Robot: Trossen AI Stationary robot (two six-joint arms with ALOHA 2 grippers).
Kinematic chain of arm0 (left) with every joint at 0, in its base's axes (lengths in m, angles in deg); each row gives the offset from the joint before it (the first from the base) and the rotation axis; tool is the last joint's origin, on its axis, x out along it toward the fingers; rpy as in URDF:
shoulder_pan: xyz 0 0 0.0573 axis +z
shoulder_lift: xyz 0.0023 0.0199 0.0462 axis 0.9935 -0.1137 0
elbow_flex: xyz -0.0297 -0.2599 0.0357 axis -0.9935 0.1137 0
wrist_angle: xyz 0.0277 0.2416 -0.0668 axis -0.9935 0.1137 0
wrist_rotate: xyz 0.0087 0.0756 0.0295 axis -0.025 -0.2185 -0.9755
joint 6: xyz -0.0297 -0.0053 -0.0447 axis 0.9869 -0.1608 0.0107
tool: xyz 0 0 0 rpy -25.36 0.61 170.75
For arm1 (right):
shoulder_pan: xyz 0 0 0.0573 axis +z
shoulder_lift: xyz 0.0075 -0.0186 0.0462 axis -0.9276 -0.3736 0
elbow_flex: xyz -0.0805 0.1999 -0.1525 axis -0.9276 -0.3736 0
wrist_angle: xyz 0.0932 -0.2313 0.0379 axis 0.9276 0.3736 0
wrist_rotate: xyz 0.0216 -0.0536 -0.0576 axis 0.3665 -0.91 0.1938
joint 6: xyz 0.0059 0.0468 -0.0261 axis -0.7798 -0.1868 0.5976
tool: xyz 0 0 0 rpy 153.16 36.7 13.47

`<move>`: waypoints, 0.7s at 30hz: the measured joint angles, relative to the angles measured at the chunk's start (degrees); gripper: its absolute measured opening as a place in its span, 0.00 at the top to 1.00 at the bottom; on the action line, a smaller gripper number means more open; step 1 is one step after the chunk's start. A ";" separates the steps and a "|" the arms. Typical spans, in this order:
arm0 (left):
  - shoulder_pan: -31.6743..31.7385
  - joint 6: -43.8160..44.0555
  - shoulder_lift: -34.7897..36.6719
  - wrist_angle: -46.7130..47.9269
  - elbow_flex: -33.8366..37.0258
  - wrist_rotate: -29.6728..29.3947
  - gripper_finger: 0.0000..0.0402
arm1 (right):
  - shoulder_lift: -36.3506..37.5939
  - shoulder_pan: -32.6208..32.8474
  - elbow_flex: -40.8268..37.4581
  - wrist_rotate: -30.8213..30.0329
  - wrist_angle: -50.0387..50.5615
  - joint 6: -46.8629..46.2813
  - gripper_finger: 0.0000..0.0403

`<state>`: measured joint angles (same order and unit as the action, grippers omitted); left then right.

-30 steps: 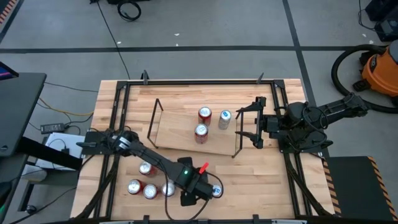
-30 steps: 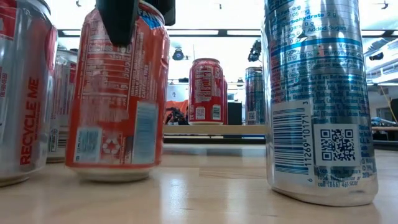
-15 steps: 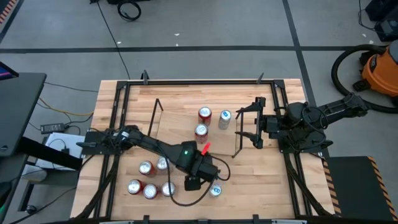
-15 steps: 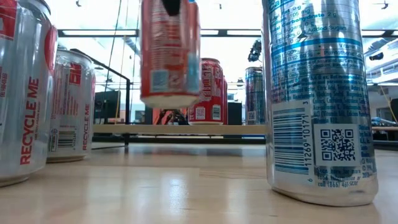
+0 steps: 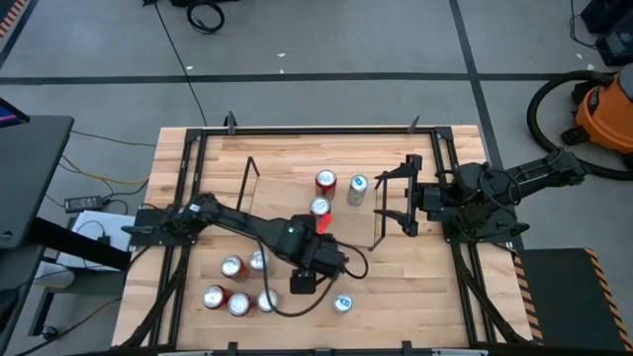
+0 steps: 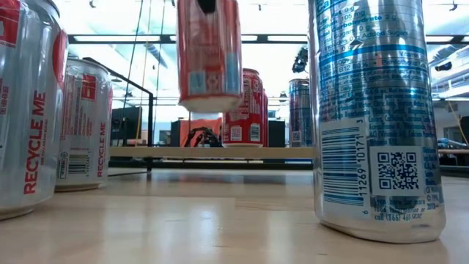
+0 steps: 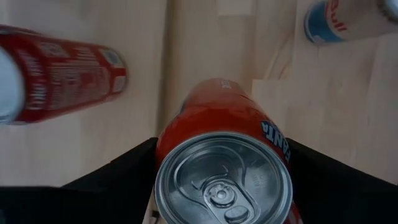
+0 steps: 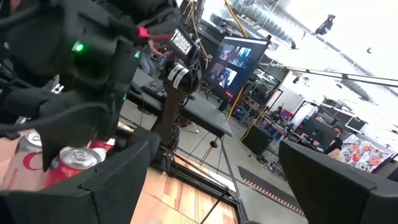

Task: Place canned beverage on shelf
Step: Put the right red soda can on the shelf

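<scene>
The left end effector pinches an orange "FANTA" can, held upright in the air at the near edge of the shelf. The right end effector waits, spread, beside the shelf's right end. On the table, two cans read "RECYCLE ME".

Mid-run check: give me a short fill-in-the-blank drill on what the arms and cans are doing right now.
1. The left tool grips an orange soda can that hangs ____ the tabletop, not resting on it.
2. The small light-wood shelf with black wire ends already carries ____ upright cans.
3. The right tool waits at the shelf's right end with its fingers ____.
4. In the low view, the nearest can on the right is silver and ____.

Missing words: above; three; open; blue
</scene>
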<state>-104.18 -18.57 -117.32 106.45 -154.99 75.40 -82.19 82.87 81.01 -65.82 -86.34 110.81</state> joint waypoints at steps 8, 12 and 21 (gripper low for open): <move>1.03 -1.50 2.78 0.04 0.39 -3.70 0.23 | 0.00 0.00 0.00 -0.06 0.38 -0.46 0.09; 1.79 -2.60 4.08 -0.15 3.39 -3.79 0.23 | 0.00 0.00 0.00 -0.52 0.88 -0.84 0.09; 3.70 -2.31 12.31 -0.04 17.80 -3.00 0.23 | 0.00 0.04 0.00 -0.52 1.86 -2.03 0.09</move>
<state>-100.48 -20.88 -105.00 106.41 -137.19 72.40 -82.19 82.92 81.01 -66.34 -84.48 108.78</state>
